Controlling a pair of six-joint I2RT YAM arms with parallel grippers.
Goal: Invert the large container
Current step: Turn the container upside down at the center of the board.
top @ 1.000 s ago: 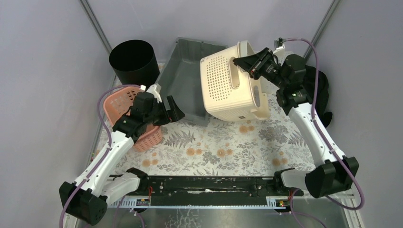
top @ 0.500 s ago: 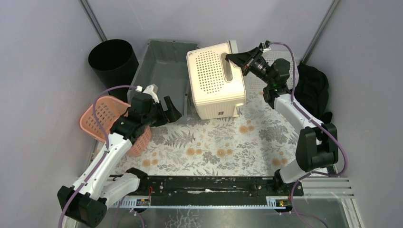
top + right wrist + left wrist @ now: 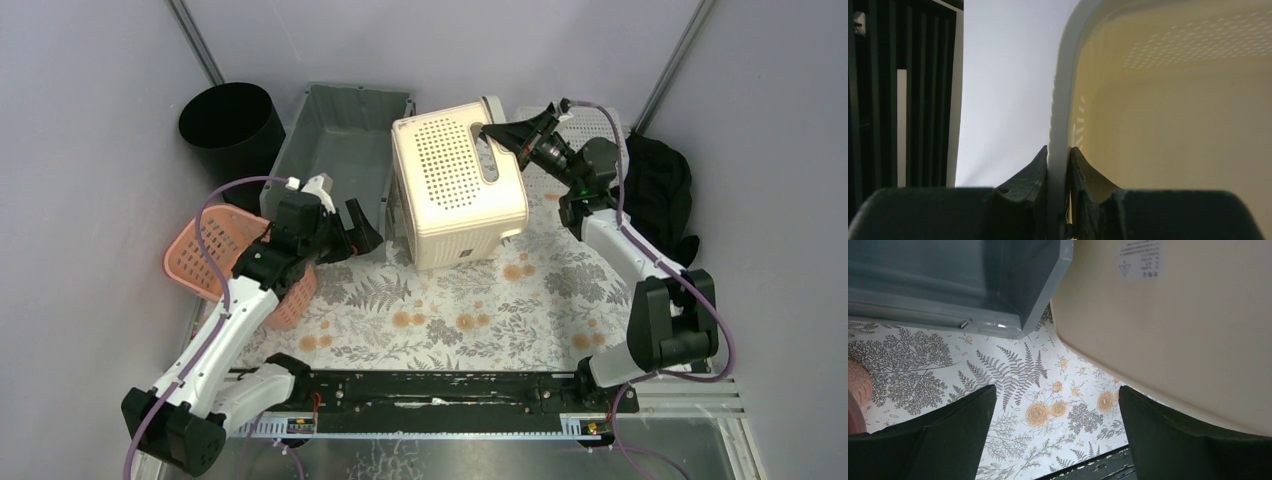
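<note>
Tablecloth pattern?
White tablecloth with grey ferns and orange flowers; clearest in the left wrist view.

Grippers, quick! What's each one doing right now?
Left gripper: open, holding nothing.
Right gripper: shut on the rim of the cream basket.

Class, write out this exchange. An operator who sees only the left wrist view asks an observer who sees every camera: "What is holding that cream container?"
Observer: The right pincer is shut on the cream container, with a thin edge of it between the fingers.
Operator: Which face points up?
Observer: A perforated side with a handle slot faces the overhead camera, so it lies on its side and is not yet upside down.
Operator: Anything beyond the grey tub?
Observer: A black bucket stands in the far left corner.
</note>
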